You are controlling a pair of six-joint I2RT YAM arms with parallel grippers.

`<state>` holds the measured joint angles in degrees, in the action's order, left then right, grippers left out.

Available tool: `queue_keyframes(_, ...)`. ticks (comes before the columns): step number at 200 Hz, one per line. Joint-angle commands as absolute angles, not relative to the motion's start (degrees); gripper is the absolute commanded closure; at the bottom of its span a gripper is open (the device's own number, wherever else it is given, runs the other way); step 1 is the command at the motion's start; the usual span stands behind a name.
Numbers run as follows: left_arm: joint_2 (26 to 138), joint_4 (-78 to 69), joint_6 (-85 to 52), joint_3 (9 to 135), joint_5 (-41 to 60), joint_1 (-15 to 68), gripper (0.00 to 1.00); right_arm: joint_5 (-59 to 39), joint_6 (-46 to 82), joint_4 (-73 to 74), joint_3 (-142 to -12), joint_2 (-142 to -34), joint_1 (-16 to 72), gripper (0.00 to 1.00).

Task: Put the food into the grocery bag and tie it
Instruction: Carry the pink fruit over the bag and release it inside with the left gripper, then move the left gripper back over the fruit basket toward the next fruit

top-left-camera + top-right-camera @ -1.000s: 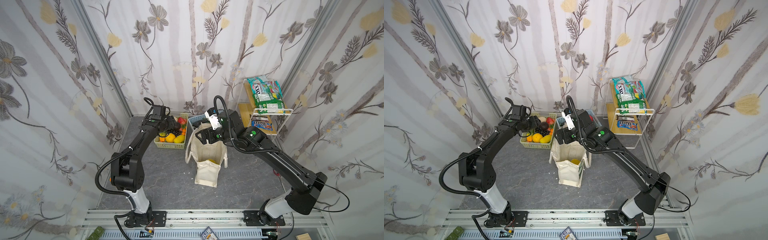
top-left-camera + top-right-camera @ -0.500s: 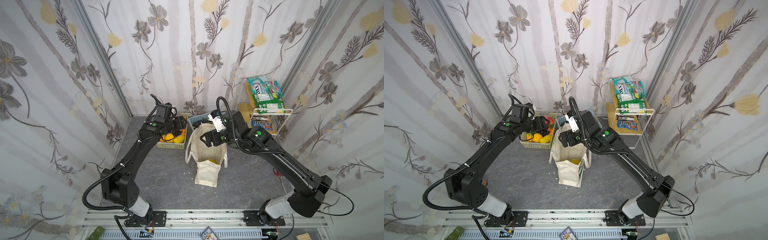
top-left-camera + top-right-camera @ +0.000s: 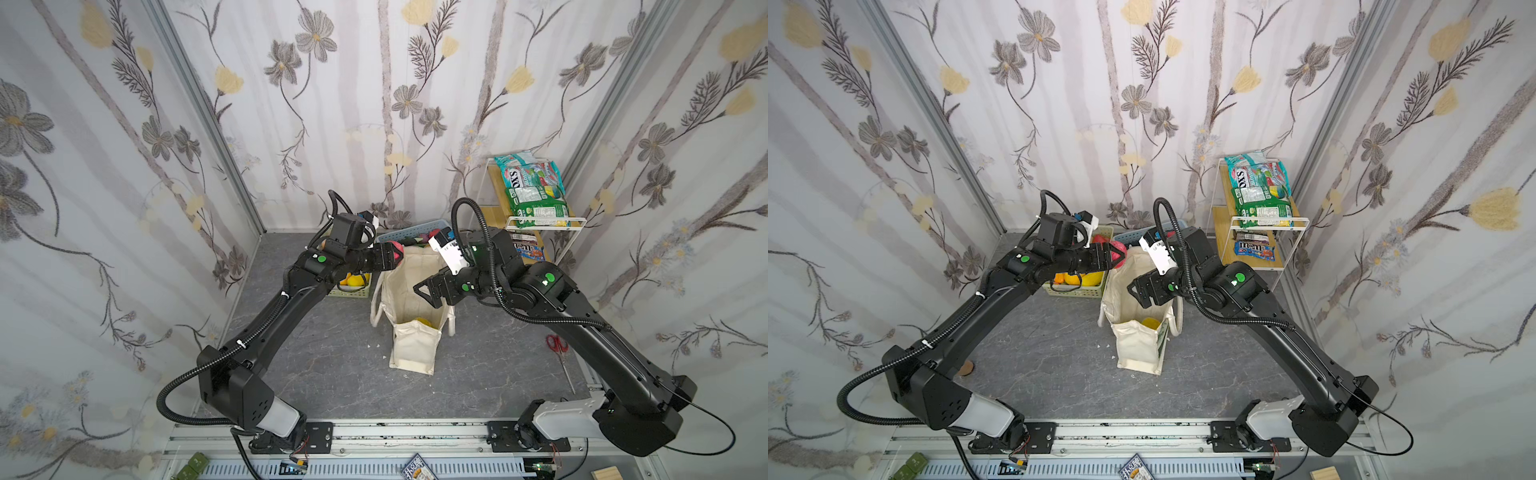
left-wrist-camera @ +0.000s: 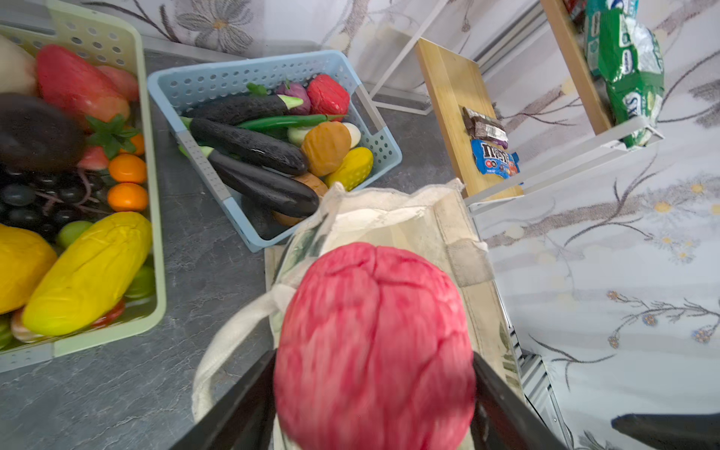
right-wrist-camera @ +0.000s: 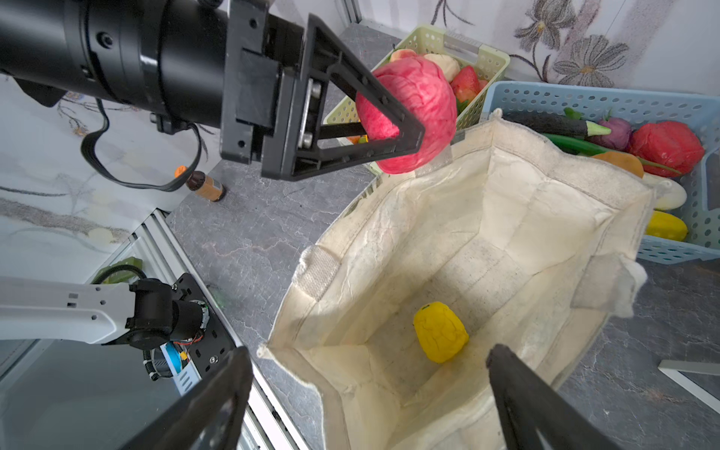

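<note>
Left hand [image 3: 394,258] clamped on the red toy fruit [image 5: 420,93], poised at the rim of the grocery bag [image 5: 389,218]; right hand [image 3: 424,296] spread wide and empty above the bag's mouth. Carry your fruit past the rim to mid-opening before releasing, so it drops beside the yellow toy [image 5: 440,337] without snagging canvas

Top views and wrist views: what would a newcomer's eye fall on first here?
The left gripper holds a wrinkled red toy above the rim of the open cream tote bag, which stands between the two arms. One yellow toy lies on the bag's bottom, and the open right gripper hovers above its mouth.
</note>
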<state>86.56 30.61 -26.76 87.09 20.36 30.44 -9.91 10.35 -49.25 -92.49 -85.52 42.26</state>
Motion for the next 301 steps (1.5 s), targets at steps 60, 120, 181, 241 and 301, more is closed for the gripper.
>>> queue_keyframes(60,90.87,31.39,-26.17,87.71,18.75,38.02,0.27,-7.35,9.98,-50.79,-84.77,-79.23,38.67,0.06)
queue_keyframes(120,99.08,35.84,-24.41,89.47,11.03,42.87,0.34,-6.8,12.1,-48.05,-78.12,-76.17,36.73,0.06)
queue_keyframes(181,104.13,36.78,-24.59,90.93,5.74,44.74,0.37,-6.7,13.51,-45.48,-75.77,-74.82,35.78,0.06)
queue_keyframes(241,98.53,39.38,-24.99,98.22,5.26,42.18,0.29,-7.46,15.03,-40.24,-75.03,-72.74,35.05,0.07)
queue_keyframes(301,90.46,38.5,-25.41,94.04,-8.99,33.19,0.21,-2.57,17.84,-38.31,-82.42,-77.62,39.74,0.09)
